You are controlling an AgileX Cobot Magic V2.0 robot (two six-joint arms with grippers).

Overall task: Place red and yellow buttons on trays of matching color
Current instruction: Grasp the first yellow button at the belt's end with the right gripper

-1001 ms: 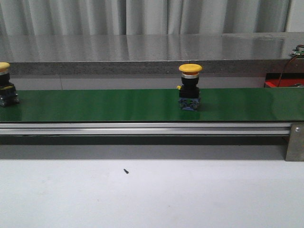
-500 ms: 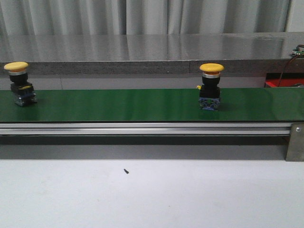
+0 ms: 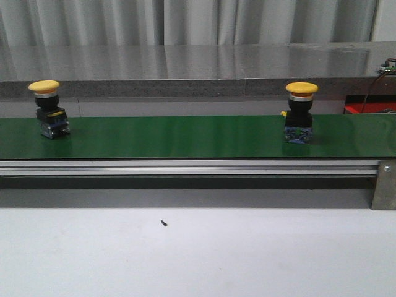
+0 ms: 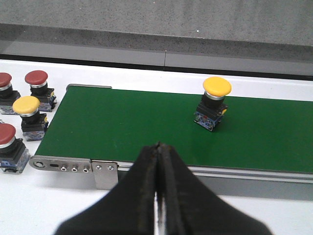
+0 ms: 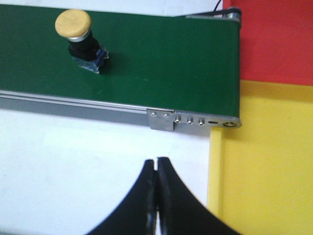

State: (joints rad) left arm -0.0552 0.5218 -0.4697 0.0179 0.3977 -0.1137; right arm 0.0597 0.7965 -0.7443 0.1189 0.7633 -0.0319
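Grippers closed and empty above the table, two yellow buttons on the belt

Left gripper point(image 4: 157, 196) has its black fingers pressed together with nothing between them; it hangs over the white table point(image 3: 198, 253) on the near side of the conveyor. Right gripper point(image 5: 156, 196) is in the same condition, fingers meeting tip to tip and holding nothing, also above the white surface just short of the belt's rail.

Beyond the left gripper, in its wrist view, a yellow button point(image 4: 213, 103) stands upright on the green conveyor belt point(image 4: 122, 127), well apart from the fingers. Off the belt's end sit four more buttons on the table: a red button point(image 4: 39, 88) and another red one point(image 4: 5, 93) at the picture's edge, a yellow-capped one point(image 4: 28, 116) just beside them, and a third red-capped one point(image 4: 9, 147) nearest the rail's corner.

Beyond the right gripper, a second yellow button point(image 5: 80, 39) stands on the belt, tilted in this view. Past the belt's end lie the yellow tray point(image 5: 269, 166), close beside the gripper, and the red tray point(image 5: 279, 39) farther on.

From the front, both yellow buttons are upright on the belt, one toward the left end point(image 3: 48, 110) and one right of centre point(image 3: 299, 112), well apart. A small dark speck point(image 3: 164, 223) lies on the table.
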